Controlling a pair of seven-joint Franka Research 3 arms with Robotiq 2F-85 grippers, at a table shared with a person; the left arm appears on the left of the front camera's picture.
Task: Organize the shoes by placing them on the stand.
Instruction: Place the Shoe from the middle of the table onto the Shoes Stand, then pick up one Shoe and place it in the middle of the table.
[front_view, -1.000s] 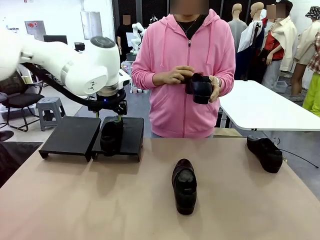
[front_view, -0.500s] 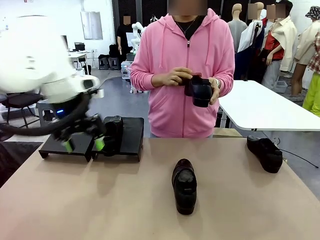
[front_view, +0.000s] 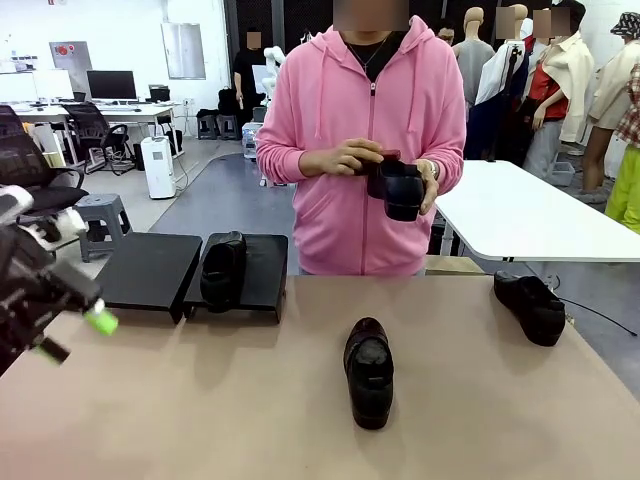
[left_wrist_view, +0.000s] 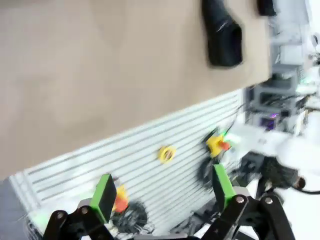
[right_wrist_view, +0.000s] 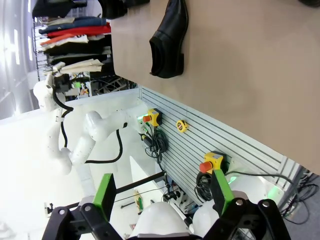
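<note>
One shoe (front_view: 222, 268) sits on the stand (front_view: 150, 268), right panel. Left tool (front_view: 76, 336) empty, jaws apart, left of stand; right tool (right_wrist_view: 161, 190) apart too. Next, probably: counter shoe (front_view: 369, 372) front-right of stand, gripped across its sides.

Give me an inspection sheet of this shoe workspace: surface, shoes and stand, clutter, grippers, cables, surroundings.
Surface: tan tabletop, no spills seen.
Job's things: stand at far left, first shoe on its right panel, left panel bare; second shoe mid-table; third shoe near the far right corner; fourth shoe held by the person.
Clutter: nothing seen.
Grippers: left gripper raised at the table's left edge, jaws open, empty; right gripper, jaws open, empty.
Cables: thin cable on the floor right of the table.
Surroundings: person in pink hoodie at far side; white table behind.
</note>
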